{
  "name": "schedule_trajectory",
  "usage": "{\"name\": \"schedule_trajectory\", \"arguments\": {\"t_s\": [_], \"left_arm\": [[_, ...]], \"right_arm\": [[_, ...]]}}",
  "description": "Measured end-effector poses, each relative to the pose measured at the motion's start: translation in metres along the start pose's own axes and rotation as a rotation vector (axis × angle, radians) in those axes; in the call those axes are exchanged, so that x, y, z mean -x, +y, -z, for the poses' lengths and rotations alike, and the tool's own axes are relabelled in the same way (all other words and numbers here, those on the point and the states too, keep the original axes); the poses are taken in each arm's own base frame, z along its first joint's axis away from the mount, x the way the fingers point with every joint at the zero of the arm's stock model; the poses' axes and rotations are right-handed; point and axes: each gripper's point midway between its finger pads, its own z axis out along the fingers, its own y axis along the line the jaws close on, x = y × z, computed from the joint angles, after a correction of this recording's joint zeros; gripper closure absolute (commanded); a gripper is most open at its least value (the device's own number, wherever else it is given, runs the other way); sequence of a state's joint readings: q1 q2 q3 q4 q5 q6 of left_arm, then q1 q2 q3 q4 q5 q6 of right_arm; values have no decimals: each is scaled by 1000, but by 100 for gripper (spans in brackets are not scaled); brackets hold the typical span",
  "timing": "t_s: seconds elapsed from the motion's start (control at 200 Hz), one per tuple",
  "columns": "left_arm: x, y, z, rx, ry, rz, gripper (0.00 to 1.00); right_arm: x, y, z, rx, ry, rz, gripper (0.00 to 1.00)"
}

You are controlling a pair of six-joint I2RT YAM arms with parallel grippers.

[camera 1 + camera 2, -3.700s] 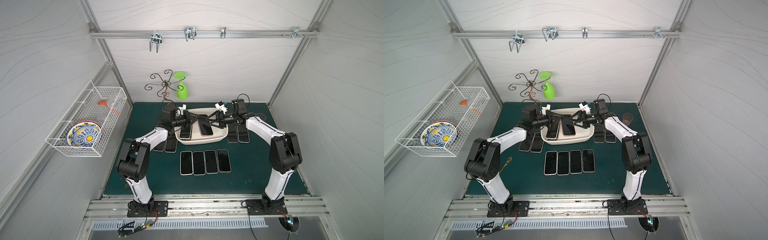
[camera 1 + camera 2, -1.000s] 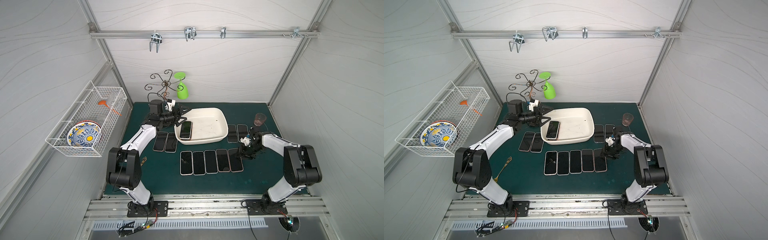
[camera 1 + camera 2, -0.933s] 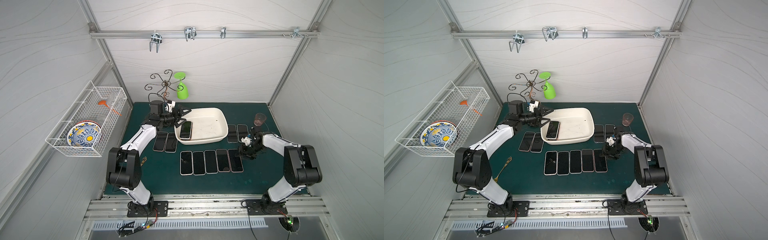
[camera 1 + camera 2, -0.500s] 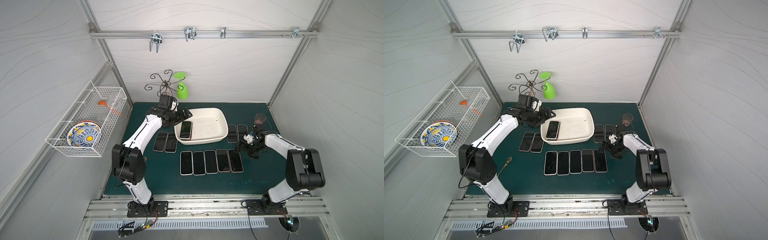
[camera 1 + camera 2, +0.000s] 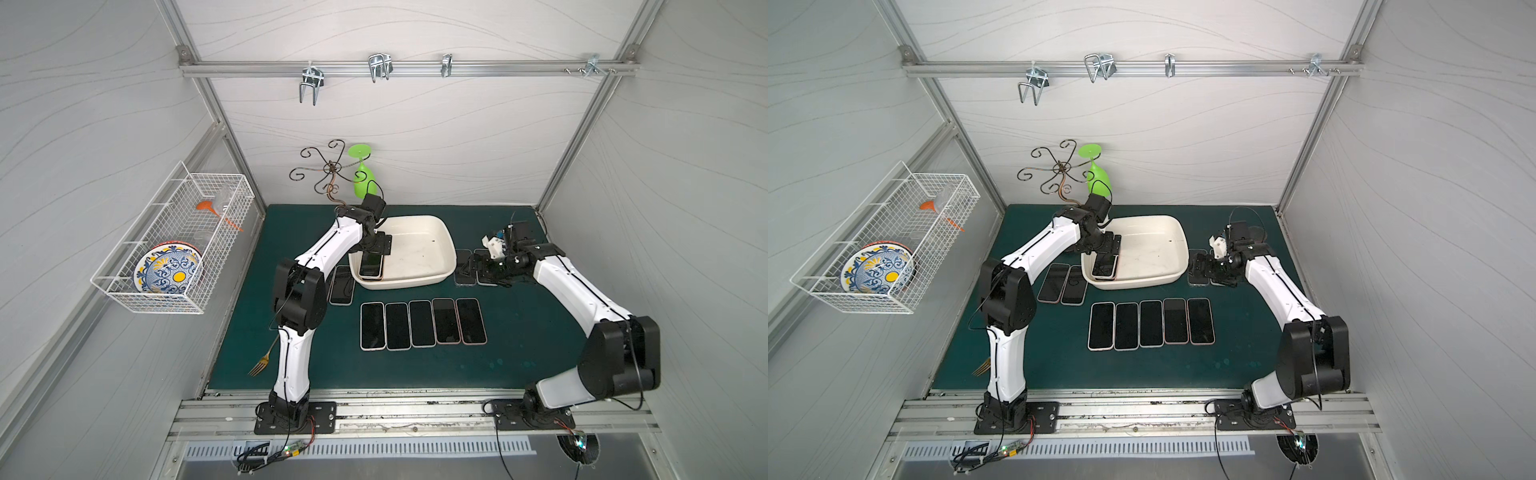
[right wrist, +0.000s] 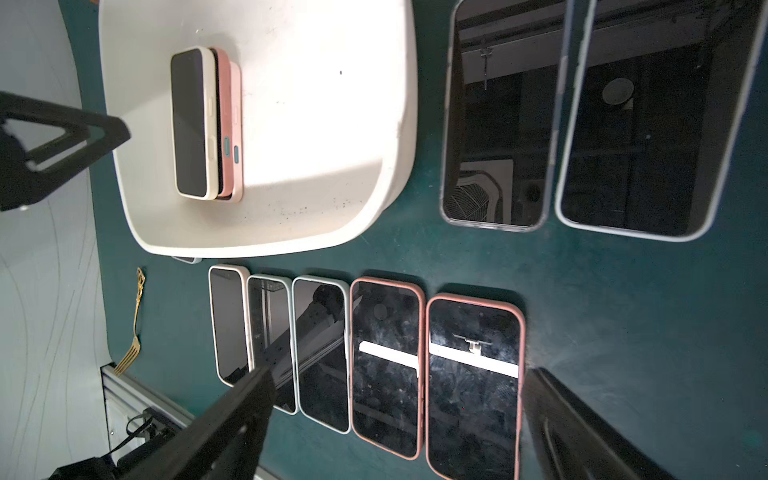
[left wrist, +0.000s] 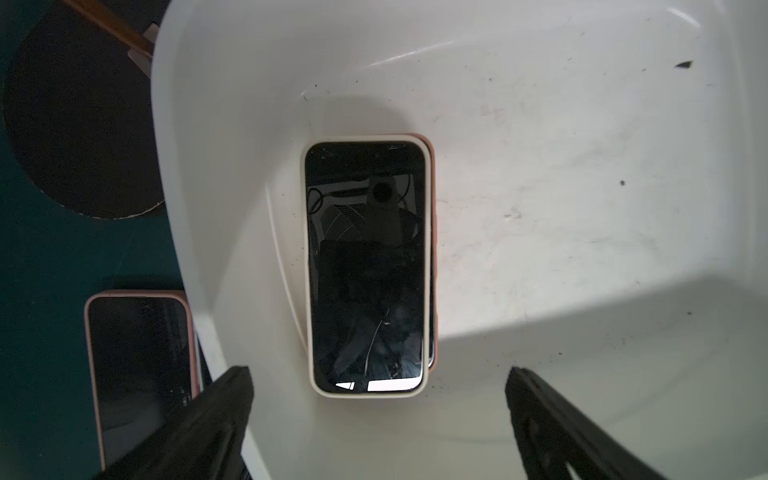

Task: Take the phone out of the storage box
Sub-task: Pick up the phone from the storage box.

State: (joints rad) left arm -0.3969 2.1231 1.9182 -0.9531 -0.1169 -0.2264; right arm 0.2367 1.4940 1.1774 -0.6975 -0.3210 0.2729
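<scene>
The left gripper (image 7: 376,374) hangs with its jaws spread wide and empty just above the cream-cased phone (image 7: 365,266). That phone lies screen up on top of pink-cased ones at the left end of the storage box (image 7: 540,187). The right gripper (image 6: 399,374), also wide apart and holding nothing, hovers over a pair of phones (image 5: 464,266) on the green mat (image 5: 540,332) beside the box's right end, and a row of five phones (image 5: 422,324) lies in front.
</scene>
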Motion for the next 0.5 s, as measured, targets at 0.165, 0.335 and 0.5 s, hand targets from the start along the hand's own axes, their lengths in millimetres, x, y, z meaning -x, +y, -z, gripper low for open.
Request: {"name": "schedule_trajectory", "arguments": {"t_s": [0.165,0.335,0.5], "left_arm": [[-6,3,-19,42,43,-31,0],[-10,5,-36,65,75,-47,0],[-15,5,-46,71,97,-51,1]], "right_arm": [[-7,5,-14,15,49,6,1],[-9,8,-18,28,64,8,1],[-8,11,-19,41,61,16,1]]}}
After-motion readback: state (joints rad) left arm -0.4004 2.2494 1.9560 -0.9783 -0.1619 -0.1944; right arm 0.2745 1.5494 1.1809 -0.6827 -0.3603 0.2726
